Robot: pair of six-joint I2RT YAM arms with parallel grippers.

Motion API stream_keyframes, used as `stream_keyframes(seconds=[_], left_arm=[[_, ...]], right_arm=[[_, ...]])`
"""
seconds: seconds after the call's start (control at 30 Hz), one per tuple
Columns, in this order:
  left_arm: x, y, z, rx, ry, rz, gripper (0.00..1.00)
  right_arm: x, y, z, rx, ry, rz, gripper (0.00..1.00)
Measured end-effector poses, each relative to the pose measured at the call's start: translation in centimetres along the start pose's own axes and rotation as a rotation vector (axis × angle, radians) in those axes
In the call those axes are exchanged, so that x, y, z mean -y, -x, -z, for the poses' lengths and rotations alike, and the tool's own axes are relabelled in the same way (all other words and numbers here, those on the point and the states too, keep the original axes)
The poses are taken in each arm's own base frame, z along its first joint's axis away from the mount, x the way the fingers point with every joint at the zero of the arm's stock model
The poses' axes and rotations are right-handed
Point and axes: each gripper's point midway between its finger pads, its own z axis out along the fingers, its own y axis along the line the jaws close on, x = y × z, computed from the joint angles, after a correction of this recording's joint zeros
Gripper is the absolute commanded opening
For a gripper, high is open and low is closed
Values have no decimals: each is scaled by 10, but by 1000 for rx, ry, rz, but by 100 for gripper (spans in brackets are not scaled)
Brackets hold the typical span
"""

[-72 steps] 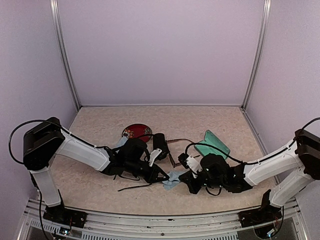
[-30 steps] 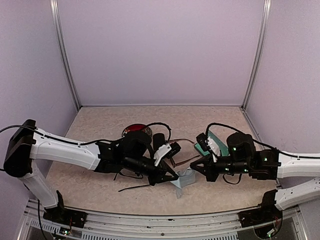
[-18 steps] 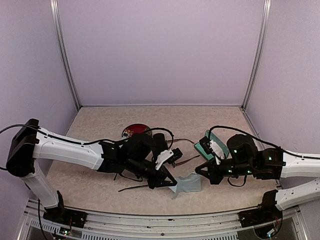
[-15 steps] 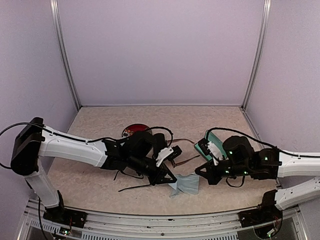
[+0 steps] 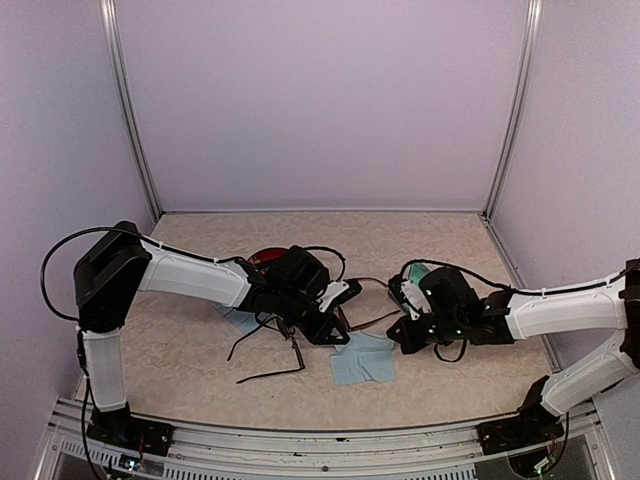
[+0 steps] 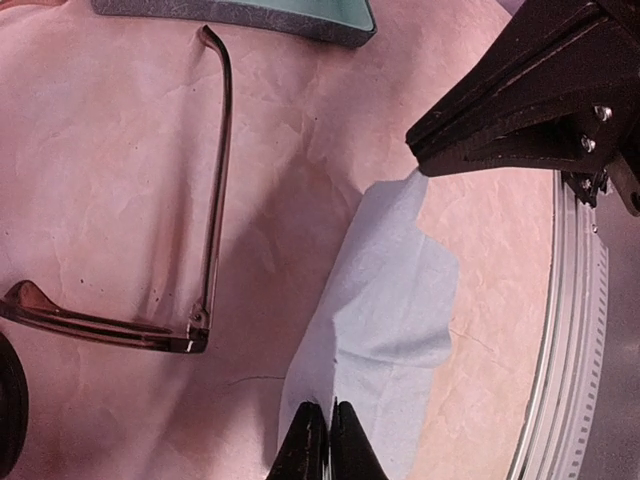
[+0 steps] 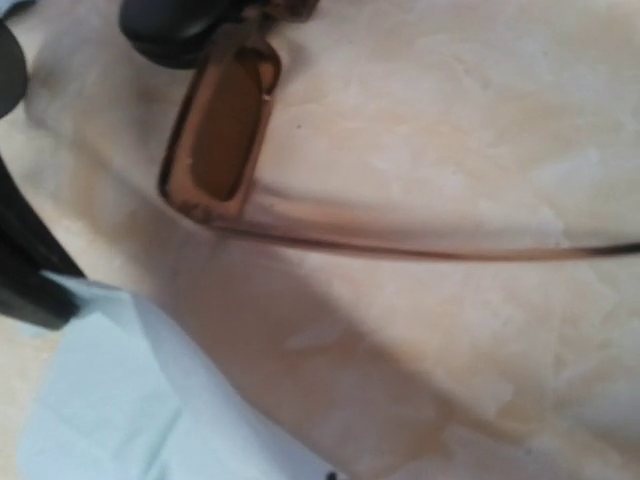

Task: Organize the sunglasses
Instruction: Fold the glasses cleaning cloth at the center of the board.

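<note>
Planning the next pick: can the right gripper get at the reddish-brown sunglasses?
Probably yes: the reddish-brown sunglasses lie uncovered close to the right gripper, though its jaws seem shut on the light-blue cloth.

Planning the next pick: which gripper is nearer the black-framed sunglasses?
Left. The left gripper sits just right of the black-framed sunglasses, at the light-blue cloth's left edge. The right gripper is farther right, on the cloth's other side.

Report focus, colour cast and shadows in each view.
Right wrist: soft and out of focus, the reddish-brown sunglasses smeared at the edges. Left wrist: sharp, with a pink cast and a broad shadow beside the light-blue cloth. Top external: evenly lit, in focus, only faint shadows.
</note>
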Motion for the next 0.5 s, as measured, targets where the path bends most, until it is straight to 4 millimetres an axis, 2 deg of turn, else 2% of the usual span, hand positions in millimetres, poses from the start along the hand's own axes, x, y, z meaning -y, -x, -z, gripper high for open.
stream_keyframes(seconds=[0.17, 0.3, 0.5], left_arm=[[-6, 0, -3, -20, 16, -21, 5], [-7, -1, -3, -26, 23, -34, 0], [-7, -4, -6, -33, 37, -61, 0]], right_arm=[[4, -1, -11, -14, 9, 29, 0], [0, 1, -11, -7, 34, 47, 0], [-6, 4, -9, 3, 67, 54, 0]])
